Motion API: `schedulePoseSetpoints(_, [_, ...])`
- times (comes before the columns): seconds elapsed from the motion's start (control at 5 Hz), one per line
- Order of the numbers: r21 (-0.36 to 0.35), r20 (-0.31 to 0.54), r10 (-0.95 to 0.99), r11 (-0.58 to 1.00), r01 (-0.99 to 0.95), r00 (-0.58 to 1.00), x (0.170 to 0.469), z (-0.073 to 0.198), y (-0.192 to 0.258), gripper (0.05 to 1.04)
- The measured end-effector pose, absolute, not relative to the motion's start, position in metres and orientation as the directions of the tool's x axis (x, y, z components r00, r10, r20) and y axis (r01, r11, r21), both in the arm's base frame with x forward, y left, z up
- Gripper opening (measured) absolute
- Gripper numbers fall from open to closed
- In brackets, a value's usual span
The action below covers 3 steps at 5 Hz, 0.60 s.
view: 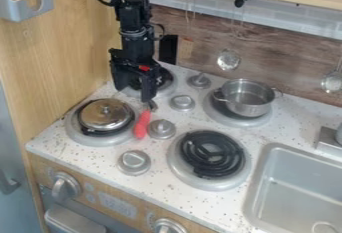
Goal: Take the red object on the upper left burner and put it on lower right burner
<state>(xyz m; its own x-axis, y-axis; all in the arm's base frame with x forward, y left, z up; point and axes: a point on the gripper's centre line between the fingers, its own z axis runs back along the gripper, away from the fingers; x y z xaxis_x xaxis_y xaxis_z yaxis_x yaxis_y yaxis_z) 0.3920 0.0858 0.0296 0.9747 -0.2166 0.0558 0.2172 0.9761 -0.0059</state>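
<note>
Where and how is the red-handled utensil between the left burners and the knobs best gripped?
Probably mid-way along the red handle, from straight above, with one finger on each long side. It lies flat and is long and slim, so closing across its width suits it. The silver knob close on its right leaves little finger room.

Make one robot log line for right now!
gripper open at upper left burner | red-handled tool on counter | pot on upper right burner | nothing red on lower right burner

A wooden wall (67, 52) adjoins brown backsplash (267, 59) — pale tiles (294, 22) above.
</note>
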Motion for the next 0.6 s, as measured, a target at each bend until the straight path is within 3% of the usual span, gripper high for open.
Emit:
schedulePoseSetpoints(0.2, [-0.031, 0.009, -0.215, 0.976, 0.215, 0.977, 0.385, 0.010, 0.085, 0.998])
schedulePoseSetpoints(0.4, [-0.019, 0.044, -0.213, 0.977, 0.214, 0.976, 0.390, 0.005, 0.090, 0.998])
schedulePoseSetpoints(0.6, [0.043, 0.130, -0.198, 0.980, 0.194, 0.971, 0.408, 0.010, 0.099, 0.998])
